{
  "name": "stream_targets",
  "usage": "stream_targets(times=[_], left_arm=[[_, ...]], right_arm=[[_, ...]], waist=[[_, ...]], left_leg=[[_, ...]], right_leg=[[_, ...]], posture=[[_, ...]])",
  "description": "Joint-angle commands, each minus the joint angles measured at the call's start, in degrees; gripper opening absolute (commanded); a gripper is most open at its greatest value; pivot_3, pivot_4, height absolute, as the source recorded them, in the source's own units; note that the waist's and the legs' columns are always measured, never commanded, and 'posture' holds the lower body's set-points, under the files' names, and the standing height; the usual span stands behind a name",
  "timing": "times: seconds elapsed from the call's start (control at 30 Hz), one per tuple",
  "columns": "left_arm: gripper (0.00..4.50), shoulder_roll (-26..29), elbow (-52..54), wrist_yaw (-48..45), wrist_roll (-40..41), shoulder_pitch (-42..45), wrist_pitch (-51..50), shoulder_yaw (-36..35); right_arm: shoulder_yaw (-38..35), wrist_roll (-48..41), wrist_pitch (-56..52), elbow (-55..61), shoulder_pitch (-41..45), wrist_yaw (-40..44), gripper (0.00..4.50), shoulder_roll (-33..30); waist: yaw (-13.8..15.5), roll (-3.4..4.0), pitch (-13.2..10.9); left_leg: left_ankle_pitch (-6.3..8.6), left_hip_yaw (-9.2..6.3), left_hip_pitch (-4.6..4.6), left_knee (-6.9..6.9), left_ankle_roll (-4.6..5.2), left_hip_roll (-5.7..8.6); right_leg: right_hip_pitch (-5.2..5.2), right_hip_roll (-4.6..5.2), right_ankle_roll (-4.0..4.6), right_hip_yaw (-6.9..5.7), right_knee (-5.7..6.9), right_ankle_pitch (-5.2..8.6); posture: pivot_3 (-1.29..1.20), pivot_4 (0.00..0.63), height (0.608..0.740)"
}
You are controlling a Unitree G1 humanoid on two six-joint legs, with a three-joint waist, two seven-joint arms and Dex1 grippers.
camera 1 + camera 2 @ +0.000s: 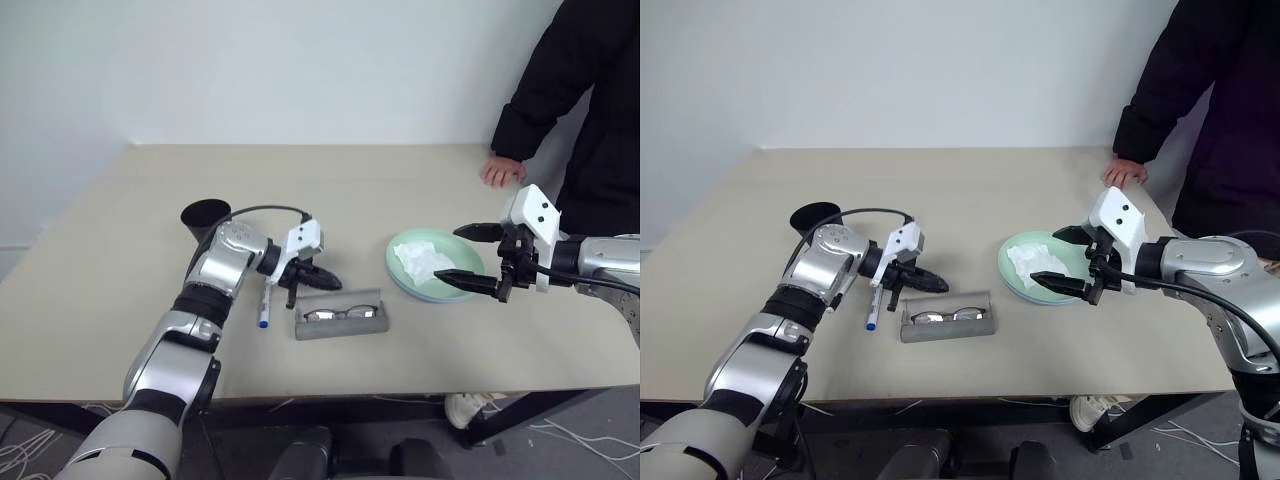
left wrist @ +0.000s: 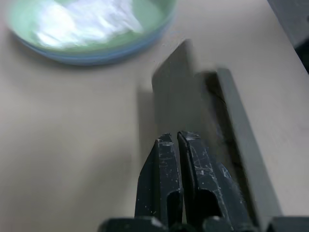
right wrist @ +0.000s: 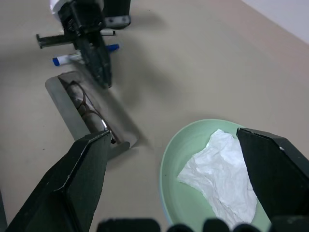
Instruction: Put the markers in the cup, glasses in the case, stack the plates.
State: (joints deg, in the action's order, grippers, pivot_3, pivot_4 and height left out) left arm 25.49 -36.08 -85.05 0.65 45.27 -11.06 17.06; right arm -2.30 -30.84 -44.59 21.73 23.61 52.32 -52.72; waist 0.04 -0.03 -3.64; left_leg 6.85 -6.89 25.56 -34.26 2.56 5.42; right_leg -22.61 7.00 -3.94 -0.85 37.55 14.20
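Left end effector [image 2: 175,141] closed, perhaps above case [image 2: 193,96]

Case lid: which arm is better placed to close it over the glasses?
Left, probably. Its shut end effector hangs right behind the open case, glasses inside. The right end effector is open over the plates.

The two head views look forward and down over the beige surface [image 1: 120,300], taking in its far edge and wall; they share the whole scene. The left wrist view sits close above the case [image 2: 231,130], facing the plates [image 2: 91,53]. The right wrist view looks down across plates [image 3: 169,159], case [image 3: 72,116] and the left pincer [image 3: 99,67].
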Motion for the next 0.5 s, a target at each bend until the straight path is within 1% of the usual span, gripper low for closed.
stream_targets(times=[0.03, 0.27, 0.4, 0.5], left_arm=[[0.09, 1.37, 5.16, -0.82, 0.21, -0.91, -1.44, 0.78], [0.09, 2.56, 9.91, 0.72, 0.25, -5.33, -2.35, 1.67], [0.09, 2.59, 11.72, 3.16, 1.13, -5.73, -2.81, -0.02], [0.09, 2.35, 13.19, 6.67, 2.57, -4.45, -3.45, -2.93]], right_arm=[[-0.82, -0.07, 0.37, 1.30, 0.99, -0.22, 4.50, -0.01], [-0.81, -0.21, 0.32, 1.37, 1.17, -0.25, 4.50, -0.06], [-0.72, -0.27, 0.13, 1.41, 1.23, -0.19, 4.50, -0.12], [-0.72, -0.33, -0.02, 1.33, 1.36, -0.16, 4.50, -0.16]], waist=[[0.07, -0.02, -0.01], [0.21, 0.01, 0.00], [0.24, 0.02, 0.01], [0.24, 0.01, 0.00]], left_leg=[[0.00, -0.01, 0.01, 0.00, 0.00, 0.00], [0.00, -0.01, 0.01, 0.00, 0.00, 0.00], [0.00, -0.01, 0.01, 0.02, 0.00, 0.00], [0.00, -0.01, 0.02, 0.02, 0.00, 0.00]], right_leg=[[-0.04, 0.00, 0.00, -0.01, 0.00, 0.00], [-0.10, 0.03, 0.02, 0.00, 0.00, 0.01], [-0.12, 0.03, 0.02, 0.01, 0.00, 0.01], [-0.11, 0.03, 0.02, 0.01, 0.01, 0.01]], posture=[[0.00, 0.000, 0.727], [0.00, 0.000, 0.727], [0.00, 0.000, 0.727], [0.00, 0.000, 0.727]])
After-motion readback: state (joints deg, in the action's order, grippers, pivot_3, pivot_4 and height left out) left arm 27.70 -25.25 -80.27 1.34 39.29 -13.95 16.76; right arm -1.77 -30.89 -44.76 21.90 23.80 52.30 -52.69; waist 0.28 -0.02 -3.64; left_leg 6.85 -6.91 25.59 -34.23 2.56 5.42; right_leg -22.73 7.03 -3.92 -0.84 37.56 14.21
